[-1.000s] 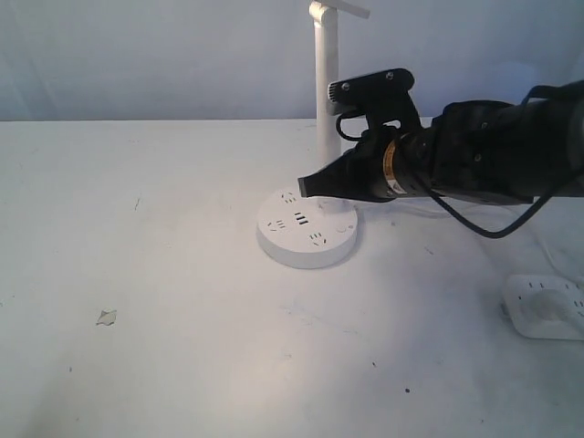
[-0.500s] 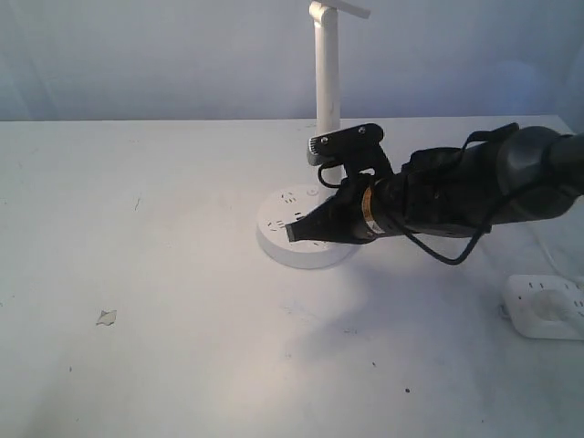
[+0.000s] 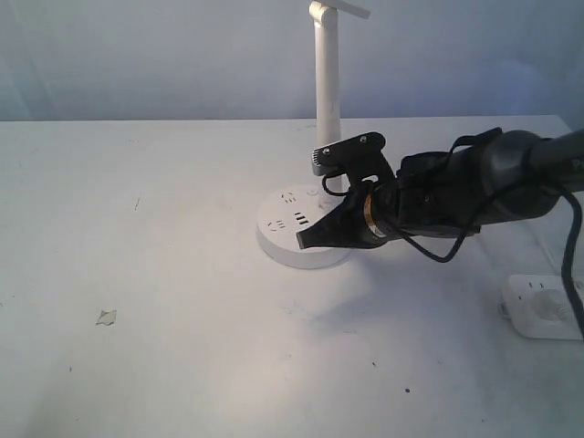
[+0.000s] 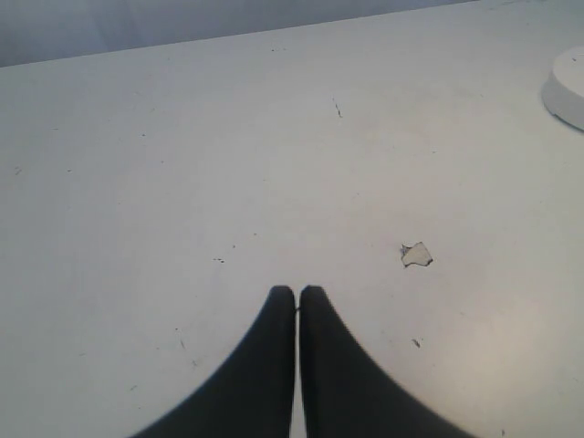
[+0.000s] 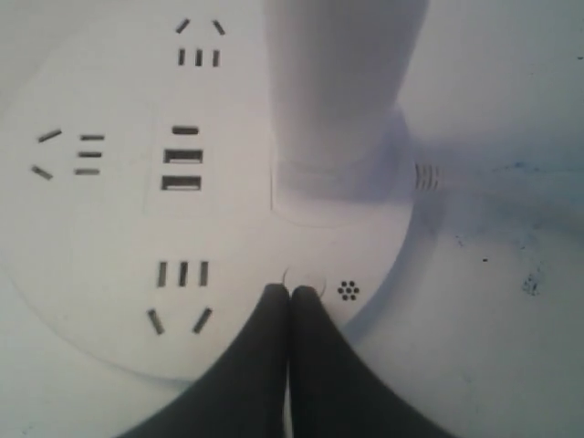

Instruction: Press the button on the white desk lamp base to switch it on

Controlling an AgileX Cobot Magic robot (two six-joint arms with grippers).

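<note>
White table (image 3: 182, 365) under a pale wall (image 3: 137, 55), with the base (image 3: 281, 226) standing near its middle, well apart from the strip (image 3: 545, 307) at the right edge. From the exterior view the right gripper (image 3: 304, 242) lies low over the base's near-right part and hides it, with the pole (image 3: 327, 91) rising behind. Only the right wrist view shows the button (image 5: 305, 275), a small round ring near the rim beside a cluster of tiny holes (image 5: 348, 290). The clenched fingertips (image 5: 274, 306) meet at its edge and cover part of it; whether they press it I cannot tell. The left wrist view alone shows the left gripper (image 4: 297, 292), clenched on nothing over bare table near a scrap (image 4: 416, 255). A second ago the right gripper hung above the base; half a second ago it was already down, its tip slightly further left. The base is a round white disc with socket holes (image 5: 182, 274) around dark USB slots (image 5: 182, 169)
</note>
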